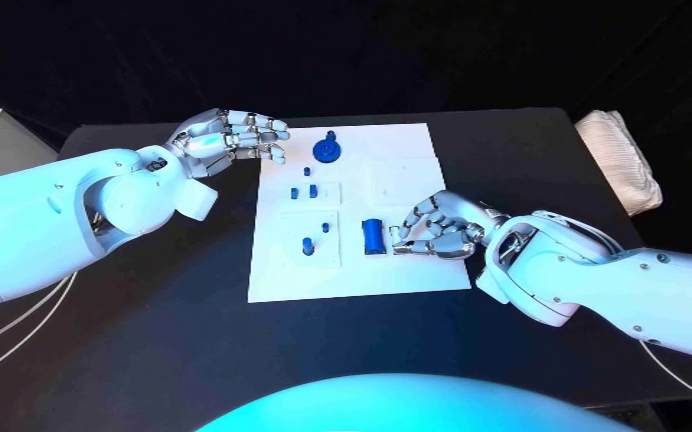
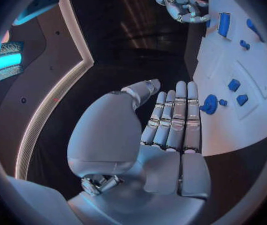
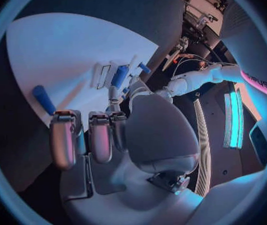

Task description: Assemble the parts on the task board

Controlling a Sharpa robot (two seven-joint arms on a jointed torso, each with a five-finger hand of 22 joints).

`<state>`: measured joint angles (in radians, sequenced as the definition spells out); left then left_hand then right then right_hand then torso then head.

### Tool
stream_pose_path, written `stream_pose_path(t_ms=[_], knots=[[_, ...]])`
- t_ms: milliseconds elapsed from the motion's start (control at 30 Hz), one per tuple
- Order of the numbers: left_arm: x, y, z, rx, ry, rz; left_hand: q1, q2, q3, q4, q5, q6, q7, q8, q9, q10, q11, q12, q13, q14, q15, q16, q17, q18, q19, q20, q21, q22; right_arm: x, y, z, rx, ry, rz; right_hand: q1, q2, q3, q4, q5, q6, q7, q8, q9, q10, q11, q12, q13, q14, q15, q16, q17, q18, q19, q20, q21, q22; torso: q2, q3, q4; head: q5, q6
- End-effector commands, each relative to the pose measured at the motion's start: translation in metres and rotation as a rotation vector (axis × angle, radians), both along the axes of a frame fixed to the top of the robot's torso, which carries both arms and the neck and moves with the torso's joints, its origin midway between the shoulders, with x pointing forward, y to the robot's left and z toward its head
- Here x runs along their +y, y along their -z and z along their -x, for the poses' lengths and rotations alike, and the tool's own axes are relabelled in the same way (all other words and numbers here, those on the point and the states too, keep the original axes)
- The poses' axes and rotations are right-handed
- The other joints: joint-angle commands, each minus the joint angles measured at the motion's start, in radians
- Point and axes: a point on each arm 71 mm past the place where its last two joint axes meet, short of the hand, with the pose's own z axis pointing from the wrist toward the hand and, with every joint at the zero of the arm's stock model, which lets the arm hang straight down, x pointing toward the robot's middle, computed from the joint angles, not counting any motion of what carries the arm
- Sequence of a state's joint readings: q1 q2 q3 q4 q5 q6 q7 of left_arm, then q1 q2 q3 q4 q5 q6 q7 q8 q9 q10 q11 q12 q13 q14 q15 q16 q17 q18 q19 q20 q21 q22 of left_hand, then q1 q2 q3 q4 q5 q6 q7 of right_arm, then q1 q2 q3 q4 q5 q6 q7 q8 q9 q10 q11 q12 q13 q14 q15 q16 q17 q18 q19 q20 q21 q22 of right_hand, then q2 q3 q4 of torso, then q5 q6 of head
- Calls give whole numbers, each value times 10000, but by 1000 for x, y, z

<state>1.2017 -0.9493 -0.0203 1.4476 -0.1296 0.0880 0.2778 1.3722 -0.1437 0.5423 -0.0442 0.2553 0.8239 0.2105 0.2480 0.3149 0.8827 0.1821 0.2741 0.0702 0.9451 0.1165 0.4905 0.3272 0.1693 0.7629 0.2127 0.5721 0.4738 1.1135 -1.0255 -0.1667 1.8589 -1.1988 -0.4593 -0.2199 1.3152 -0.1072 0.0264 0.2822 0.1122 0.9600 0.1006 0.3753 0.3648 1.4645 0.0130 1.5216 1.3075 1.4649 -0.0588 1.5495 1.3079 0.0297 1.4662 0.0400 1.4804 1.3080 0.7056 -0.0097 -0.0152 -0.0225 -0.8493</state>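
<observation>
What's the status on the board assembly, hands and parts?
Left hand open at task board's far corner. Right hand beside blue cylinder, grip unclear. Nothing blocking.

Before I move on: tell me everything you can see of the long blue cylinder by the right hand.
The long blue cylinder part is a smooth, plastic-looking rod with rounded ends, the longest blue piece in sight. It lies flat on the white task board, in the board's near right area, its length running toward and away from the robot. The right hand sits just beside it, curled fingertips at its side; whether they touch it cannot be told. It is not lifted.
</observation>
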Motion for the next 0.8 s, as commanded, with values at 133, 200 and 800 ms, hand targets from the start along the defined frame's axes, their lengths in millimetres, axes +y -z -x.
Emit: stream_pose_path(t_ms=[133,200,800], knots=[[-2,-3,1,-246,27,224,27,50,19,-9,-2,27,202,43,12,-56,-3,67,5,-20,60,-67,15,71,-16,45,6,18,-38,-13,-4,-1116,673,-193,229,-110,131,-32,-28,-90,45,-132,-28,850,111,-5,2420,945,125,-22,2091,-131,855,116,-18,2402,-9,-11,9,-146,62],[-2,-3,1,-269,10,235,19,49,15,-5,-4,28,201,44,12,-51,-4,73,6,-17,61,-67,17,69,-17,46,6,19,-51,-13,-6,-1274,992,140,290,-160,149,-44,-32,-77,51,-150,-31,837,119,-32,2408,945,131,-23,2089,-131,856,129,-16,2403,-1,-3,-1,-148,80],[-2,-2,2,-278,14,279,-6,51,8,8,-13,37,199,51,13,-26,-9,101,11,-8,59,-66,25,68,-20,46,8,24,-82,5,-4,-1409,2428,2064,270,-349,192,75,-64,243,-4,-92,11,717,85,-287,2299,910,118,-91,1947,-92,810,158,-219,2352,14,7,26,-327,71]])
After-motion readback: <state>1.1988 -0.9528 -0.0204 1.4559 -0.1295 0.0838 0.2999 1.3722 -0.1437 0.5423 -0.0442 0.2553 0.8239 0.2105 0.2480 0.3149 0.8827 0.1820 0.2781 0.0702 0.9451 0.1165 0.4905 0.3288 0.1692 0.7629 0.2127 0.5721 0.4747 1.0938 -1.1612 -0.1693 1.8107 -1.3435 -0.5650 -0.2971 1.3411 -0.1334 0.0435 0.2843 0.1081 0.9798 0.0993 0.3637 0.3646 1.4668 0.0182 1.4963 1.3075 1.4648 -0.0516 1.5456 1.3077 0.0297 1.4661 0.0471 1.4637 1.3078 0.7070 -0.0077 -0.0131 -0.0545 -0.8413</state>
